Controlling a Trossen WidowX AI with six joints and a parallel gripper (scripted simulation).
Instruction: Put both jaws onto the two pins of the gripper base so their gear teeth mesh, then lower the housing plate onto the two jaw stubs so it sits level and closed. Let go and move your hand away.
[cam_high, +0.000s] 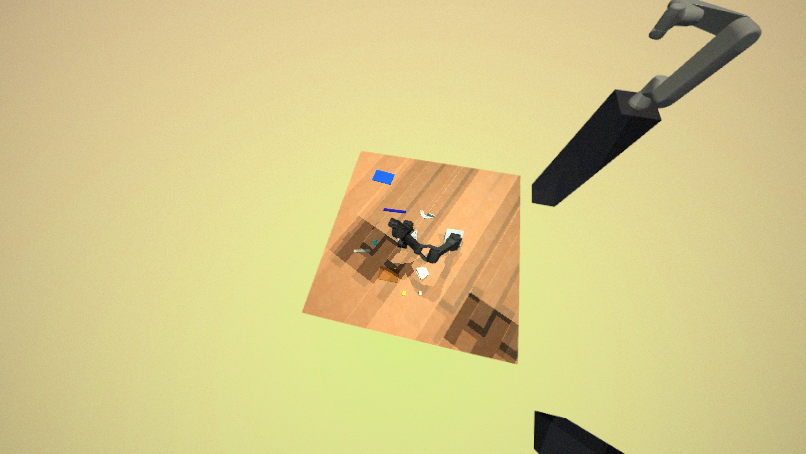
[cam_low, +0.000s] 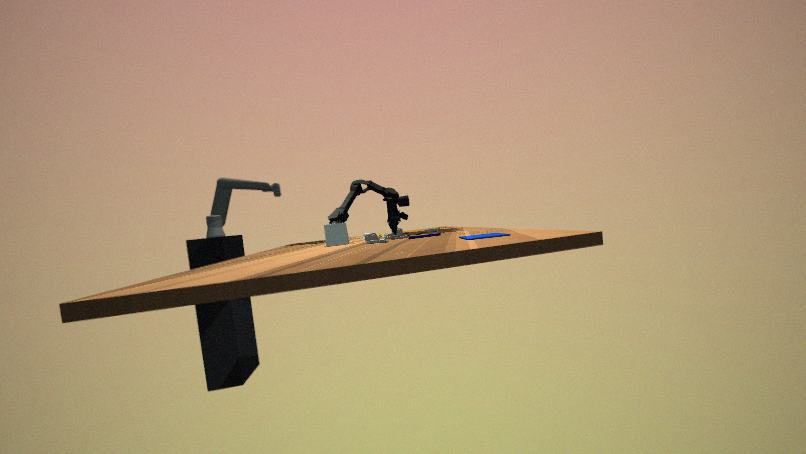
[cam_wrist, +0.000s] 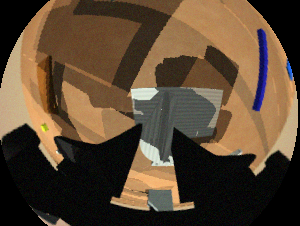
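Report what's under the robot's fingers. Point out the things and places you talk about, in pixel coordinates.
Below the fingers (cam_low: 394, 226), a pale ridged part (cam_high: 414, 234) (cam_low: 399, 231) (cam_wrist: 195, 107) shows, with a grey piece (cam_wrist: 164, 117) gripped between them. Whatever lies beneath the grey piece is covered; I can't tell whether any pin or meshed teeth are there.

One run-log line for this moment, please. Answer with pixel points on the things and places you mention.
gripper (cam_high: 415, 232) (cam_low: 394, 232) (cam_wrist: 155, 128): shut on a grey part (cam_wrist: 164, 120) | position: low over the table (cam_high: 338, 293) (cam_low: 169, 279) | meshing: cannot tell

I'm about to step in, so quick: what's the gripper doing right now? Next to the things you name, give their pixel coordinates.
Gripper (cam_high: 406, 232) (cam_low: 394, 231) (cam_wrist: 155, 128): closed on a grey part (cam_wrist: 163, 127); which part, I can't tell.
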